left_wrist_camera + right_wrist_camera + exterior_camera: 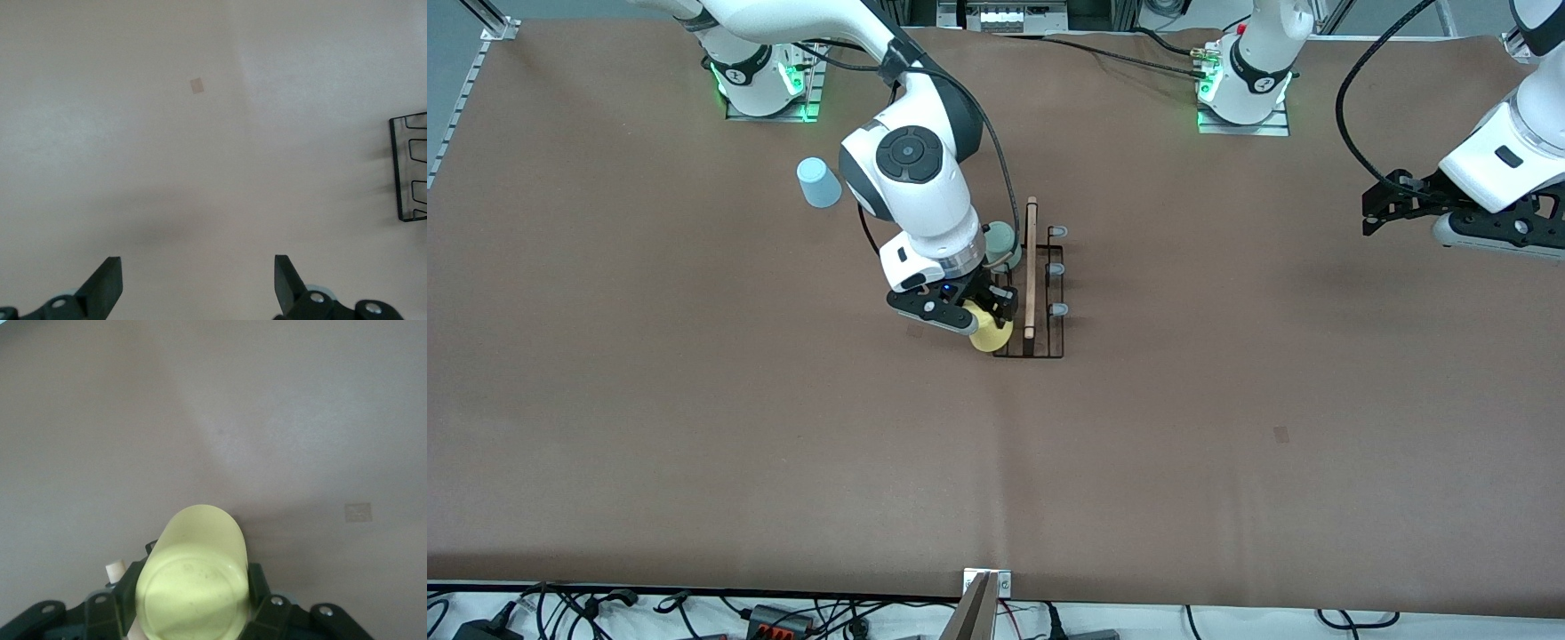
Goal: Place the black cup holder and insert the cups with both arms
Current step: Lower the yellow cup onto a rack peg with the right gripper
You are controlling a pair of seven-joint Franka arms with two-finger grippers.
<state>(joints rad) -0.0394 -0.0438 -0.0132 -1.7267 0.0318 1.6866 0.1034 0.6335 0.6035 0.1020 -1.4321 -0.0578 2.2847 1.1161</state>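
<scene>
The right gripper (989, 317), fingers clamped on the small yellow plastic cup (991, 334), hangs at the thin black wire rack's (1044, 348) 9 o'clock edge; the left gripper (1380, 210) waits wide open and empty.

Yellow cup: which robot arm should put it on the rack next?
The right arm. Its fingers are already shut on the yellow cup, right beside the black cup holder. The left gripper waits open and empty at the left arm's end of the table, well away from the rack.
</scene>
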